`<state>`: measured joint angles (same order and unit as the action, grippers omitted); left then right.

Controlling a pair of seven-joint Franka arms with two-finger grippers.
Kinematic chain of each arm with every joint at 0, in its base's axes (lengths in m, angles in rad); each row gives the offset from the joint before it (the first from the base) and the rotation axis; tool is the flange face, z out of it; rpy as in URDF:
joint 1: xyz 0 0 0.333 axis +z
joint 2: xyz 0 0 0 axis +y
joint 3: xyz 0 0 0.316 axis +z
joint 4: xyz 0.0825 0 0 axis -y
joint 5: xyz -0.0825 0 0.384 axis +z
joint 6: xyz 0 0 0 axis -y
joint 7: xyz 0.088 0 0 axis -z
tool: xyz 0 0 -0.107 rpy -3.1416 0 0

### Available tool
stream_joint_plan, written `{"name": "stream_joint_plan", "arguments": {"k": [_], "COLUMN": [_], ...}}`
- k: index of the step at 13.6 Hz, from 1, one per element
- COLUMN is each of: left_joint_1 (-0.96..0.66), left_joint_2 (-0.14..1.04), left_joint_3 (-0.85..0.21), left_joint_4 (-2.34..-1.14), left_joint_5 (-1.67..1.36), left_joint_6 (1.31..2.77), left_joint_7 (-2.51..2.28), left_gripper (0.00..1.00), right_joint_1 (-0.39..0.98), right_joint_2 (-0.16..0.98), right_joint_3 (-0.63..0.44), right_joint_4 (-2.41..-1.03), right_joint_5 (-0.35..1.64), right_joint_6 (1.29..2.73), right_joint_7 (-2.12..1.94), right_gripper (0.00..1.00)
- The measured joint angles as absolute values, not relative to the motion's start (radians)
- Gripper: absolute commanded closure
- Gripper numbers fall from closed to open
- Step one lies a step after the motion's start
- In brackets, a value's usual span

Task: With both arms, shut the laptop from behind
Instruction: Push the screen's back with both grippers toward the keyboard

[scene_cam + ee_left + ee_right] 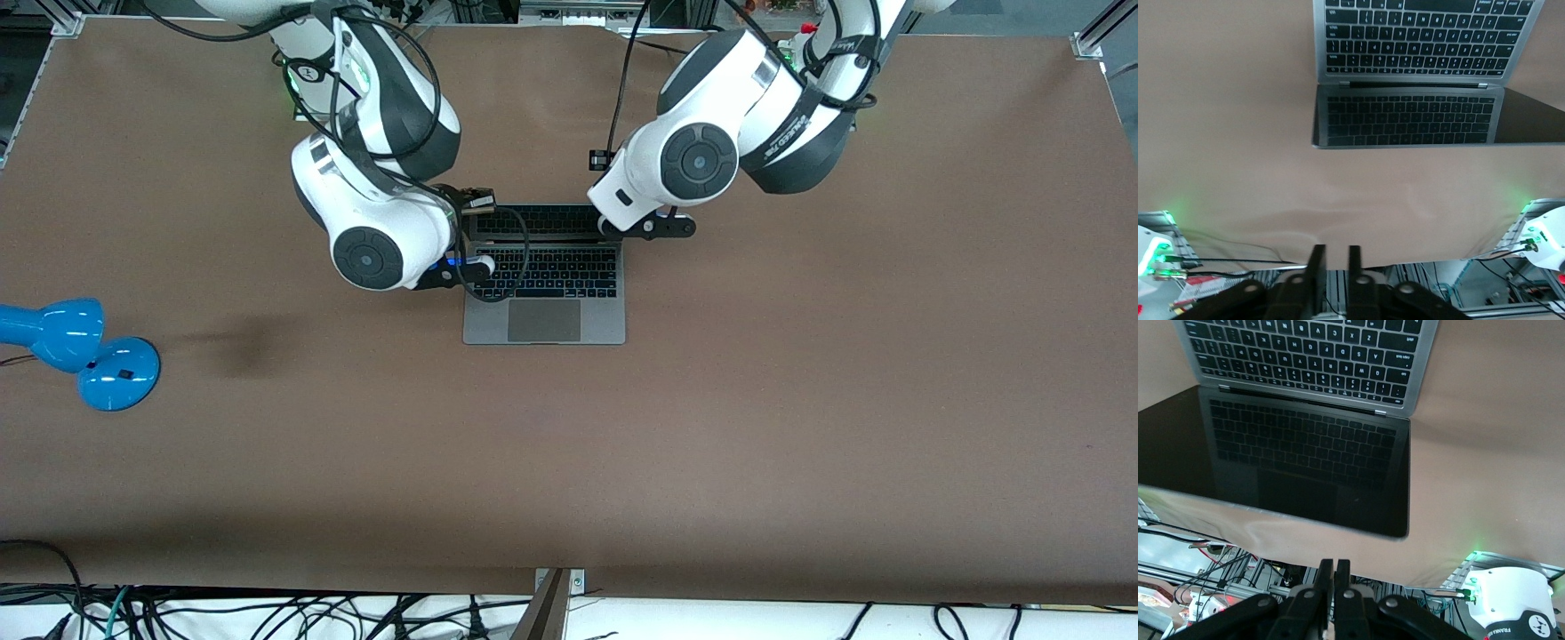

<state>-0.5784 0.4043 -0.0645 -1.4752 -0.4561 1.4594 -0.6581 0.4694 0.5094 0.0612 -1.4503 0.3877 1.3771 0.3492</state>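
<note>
Here, the slim grey metal laptop [544,307] sits open at frame centre; the left gripper [1336,263] and right gripper [1333,577], fingers nearly together and empty, hover above its screen edge.

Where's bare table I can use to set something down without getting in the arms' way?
Free: the wide brown stretch between the laptop and the table edge nearest the front camera, and the whole left-arm end. The blue desk lamp takes a corner of the right-arm end. Crowded: around the laptop's screen, where both grippers hover.

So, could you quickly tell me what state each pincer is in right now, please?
Left pincer: slightly open and still closing, holding nothing, above the laptop screen's top edge.
Right pincer: closed, holding nothing, above the screen's top edge too.
</note>
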Motion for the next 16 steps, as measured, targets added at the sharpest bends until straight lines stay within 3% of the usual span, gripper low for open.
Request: {"name": "stream_joint_plan", "arguments": {"k": [16], "left_joint_1": [-0.586], "left_joint_2": [0.531], "left_joint_3": [-0.063], "left_joint_4": [-1.474], "left_joint_5": [-0.483], "left_joint_6": [1.583], "left_joint_7": [-0.779], "left_gripper": [1.0], "right_joint_1": [0.472], "right_joint_2": [0.561], "right_joint_3": [0.059], "right_joint_4": [-1.447], "right_joint_5": [0.389], "right_joint_6": [1.378], "right_joint_7": [0.349], "right_gripper": [0.93]}}
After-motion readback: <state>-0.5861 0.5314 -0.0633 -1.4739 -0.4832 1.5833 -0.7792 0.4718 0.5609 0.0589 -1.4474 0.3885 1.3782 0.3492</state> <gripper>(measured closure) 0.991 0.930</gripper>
